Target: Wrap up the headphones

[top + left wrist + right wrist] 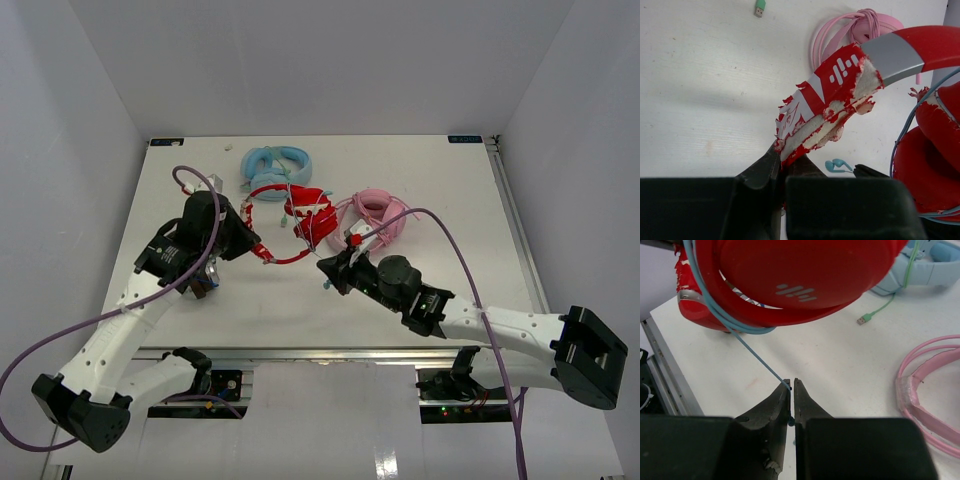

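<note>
The red headphones (303, 214) are held up above mid-table, headband arching to the left. My left gripper (257, 247) is shut on the frayed, peeling middle of the headband (832, 85), which sticks out from between the gripper's (783, 156) fingers. A red earcup (800, 275) fills the top of the right wrist view. Its thin pale-blue cable (752, 352) loops under the cup and runs taut down into my right gripper (791, 385). The jaws there are pinched on it, with only a thin slit between them. In the top view the right gripper (333, 272) is just in front of the earcups.
Light-blue headphones (275, 162) lie behind the red pair, and pink headphones (378, 212) with a coiled pink cable lie to their right. A green plug (865, 319) lies on the table. A small teal earbud-like end (837, 165) lies beside the right gripper.
</note>
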`<act>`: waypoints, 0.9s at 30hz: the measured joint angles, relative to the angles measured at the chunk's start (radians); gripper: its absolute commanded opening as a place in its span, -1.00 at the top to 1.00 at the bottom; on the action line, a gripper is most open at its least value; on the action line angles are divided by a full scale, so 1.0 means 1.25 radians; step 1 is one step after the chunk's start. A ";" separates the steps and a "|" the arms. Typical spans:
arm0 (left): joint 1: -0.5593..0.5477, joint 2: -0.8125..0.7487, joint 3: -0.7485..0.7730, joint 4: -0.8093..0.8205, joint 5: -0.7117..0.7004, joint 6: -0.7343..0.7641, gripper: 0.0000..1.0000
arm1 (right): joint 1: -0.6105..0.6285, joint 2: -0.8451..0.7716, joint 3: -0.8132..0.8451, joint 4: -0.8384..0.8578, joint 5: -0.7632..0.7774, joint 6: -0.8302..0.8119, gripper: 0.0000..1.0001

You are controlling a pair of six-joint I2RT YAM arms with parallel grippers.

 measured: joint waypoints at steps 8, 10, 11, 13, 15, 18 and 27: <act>0.000 -0.047 -0.036 -0.012 0.012 -0.024 1.00 | 0.001 -0.013 -0.058 0.112 0.026 -0.025 0.65; 0.000 -0.049 -0.036 -0.018 0.017 -0.035 1.00 | 0.001 -0.012 -0.065 0.125 0.027 -0.030 0.62; 0.000 -0.050 -0.036 -0.018 0.019 -0.041 1.00 | 0.001 -0.011 -0.068 0.131 0.027 -0.032 0.60; 0.000 -0.050 -0.036 -0.019 0.023 -0.052 1.00 | 0.000 -0.006 -0.072 0.143 0.026 -0.035 0.59; 0.000 -0.050 -0.036 -0.025 0.024 -0.064 1.00 | 0.000 0.003 -0.074 0.156 0.025 -0.039 0.59; 0.000 -0.050 -0.036 -0.039 0.024 -0.082 1.00 | 0.000 0.025 -0.080 0.187 0.022 -0.045 0.58; 0.000 -0.050 -0.037 -0.059 0.021 -0.108 1.00 | 0.000 0.093 -0.106 0.273 -0.007 -0.048 0.47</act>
